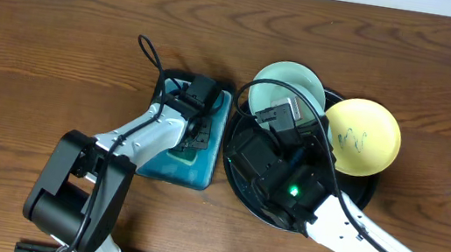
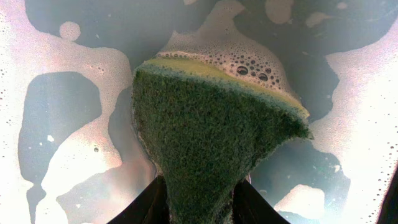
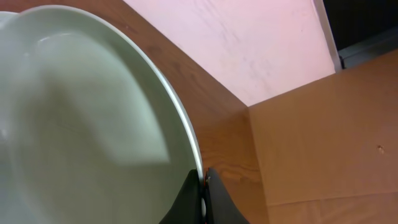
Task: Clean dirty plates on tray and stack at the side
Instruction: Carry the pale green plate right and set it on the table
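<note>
Just then, the large black tray (image 1: 234, 189) sat on the wood-grain worktop (image 1: 46, 21), and everything else was grouped close around it. A pale mint plate (image 1: 289, 84) stood tilted over the tray's far edge, raised off the tray floor. The right pincer (image 3: 203, 186) was clenched on that plate's rim, the thin edge nipped between its two black fingertips (image 3: 186, 199). In the right wrist view the plate's face filled the left side and looked clean, though only part of it showed. Behind it ran brown worktop, then a pale pink wall (image 3: 249, 43) and a sheet of cardboard (image 3: 323, 137).

A yellow plate (image 1: 362, 138) lay at the tray's far right, overlapping the tray's rim and leaning out past it. Teal scribble (image 1: 353, 139) marked the middle of it. I could not tell whether any further plate lay beneath the right arm, which covered most of the tray's centre.

Just beside the tray on its left, touching or nearly so, stood a rectangular basin (image 1: 197, 178) of blue water. The left arm reached down into it. The left pincer (image 2: 199, 193) was grasping a sponge (image 2: 205, 130), its green scouring face toward the camera with a yellow layer behind, and the sponge's far edge dipped among white foam (image 2: 367, 124) on the water.
</note>
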Available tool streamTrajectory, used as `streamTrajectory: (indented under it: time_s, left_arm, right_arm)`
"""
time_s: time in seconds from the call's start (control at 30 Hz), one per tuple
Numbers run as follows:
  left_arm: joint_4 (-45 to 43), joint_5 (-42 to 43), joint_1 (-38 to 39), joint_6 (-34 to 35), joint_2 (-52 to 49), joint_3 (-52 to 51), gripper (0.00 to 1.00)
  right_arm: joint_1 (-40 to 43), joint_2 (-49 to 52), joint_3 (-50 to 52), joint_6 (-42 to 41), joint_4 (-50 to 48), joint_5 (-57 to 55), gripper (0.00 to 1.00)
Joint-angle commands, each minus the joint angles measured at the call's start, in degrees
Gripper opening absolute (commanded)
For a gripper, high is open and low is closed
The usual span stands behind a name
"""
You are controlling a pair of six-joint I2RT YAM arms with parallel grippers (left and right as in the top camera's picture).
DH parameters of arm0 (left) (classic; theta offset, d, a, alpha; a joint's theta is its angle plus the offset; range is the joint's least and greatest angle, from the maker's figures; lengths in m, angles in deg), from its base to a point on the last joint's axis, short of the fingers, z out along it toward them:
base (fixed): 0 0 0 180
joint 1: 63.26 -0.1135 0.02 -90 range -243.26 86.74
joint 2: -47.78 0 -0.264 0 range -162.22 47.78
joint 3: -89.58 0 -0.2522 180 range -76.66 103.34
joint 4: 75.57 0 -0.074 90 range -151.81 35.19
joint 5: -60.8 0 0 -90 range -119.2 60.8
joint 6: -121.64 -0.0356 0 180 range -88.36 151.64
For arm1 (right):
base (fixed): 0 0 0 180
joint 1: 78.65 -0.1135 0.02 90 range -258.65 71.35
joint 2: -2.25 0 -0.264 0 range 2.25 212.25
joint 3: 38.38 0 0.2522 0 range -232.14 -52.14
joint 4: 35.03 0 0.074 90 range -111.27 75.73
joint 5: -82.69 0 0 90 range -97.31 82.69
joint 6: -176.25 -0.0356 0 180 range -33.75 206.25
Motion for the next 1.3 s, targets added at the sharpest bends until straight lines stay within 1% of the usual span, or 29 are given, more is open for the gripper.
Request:
streamTrajectory:
  time_s: [0.0,0.17,0.2,0.23,0.3,0.43,0.5,0.57,0.63,0.83,0.87,1.13,1.17,1.2,1.23,1.27]
  left_arm:
    - [0.44,0.83,-0.24,0.11,-1.49,-1.51,0.32]
    - [0.46,0.83,-0.24,0.11,-1.49,-1.51,0.31]
    - [0.46,0.83,-0.24,0.11,-1.49,-1.51,0.21]
    - [0.46,0.83,-0.24,0.11,-1.49,-1.51,0.08]
    - [0.52,0.83,-0.24,0.11,-1.49,-1.51,0.07]
    - [0.44,0.81,-0.24,0.11,-1.49,-1.51,0.07]
    - [0.42,0.81,-0.24,0.11,-1.49,-1.49,0.10]
    - [0.44,0.81,-0.24,-0.04,-1.46,-1.49,0.24]
    - [0.48,0.81,-0.24,-0.57,-1.33,-1.49,0.27]
    - [0.92,0.81,-0.24,-0.55,1.25,-1.49,0.29]
    - [0.92,0.83,-0.24,-0.52,1.79,-1.49,0.32]
    - [3.91,1.05,-0.24,0.57,2.25,-1.55,0.32]
    - [3.89,1.05,-0.24,0.57,2.25,-1.55,0.31]
    - [3.87,1.05,-0.24,0.57,2.25,-1.55,0.25]
    - [3.87,1.05,-0.24,0.57,2.25,-1.55,0.15]
    - [3.89,1.05,-0.24,0.57,2.25,-1.55,0.08]
  right_arm:
    - [0.39,0.15,-1.40,-3.54,0.13,2.19,0.01]
    - [5.14,0.15,-1.40,-12.66,2.38,10.36,0.01]
    - [6.51,0.15,-1.40,-14.47,2.93,12.35,0.01]
    - [7.67,0.15,-1.40,-15.65,3.32,14.03,0.01]
    - [10.69,0.15,-1.40,-17.46,3.85,18.18,0.01]
    - [17.09,0.11,-1.40,-17.97,3.93,26.49,0.01]
    - [19.91,-0.04,-1.40,-17.94,4.02,29.99,0.01]
    - [22.49,-0.55,-1.40,-17.94,4.28,32.87,0.01]
    - [24.87,-1.46,-1.40,-17.90,4.46,34.69,0.01]
    - [30.45,-6.69,-1.40,-17.51,5.20,37.09,0.01]
    - [31.56,-7.80,-1.40,-17.51,5.38,37.81,0.01]
    - [41.94,-13.62,-1.40,-17.70,8.98,40.96,0.01]
    - [43.28,-13.81,-1.40,-17.73,9.35,41.40,0.01]
    - [44.72,-13.86,-1.40,-17.73,9.70,41.94,0.01]
    - [45.94,-13.86,-1.40,-17.70,9.90,42.56,0.01]
    - [47.43,-13.79,-1.40,-17.70,10.10,43.36,0.01]
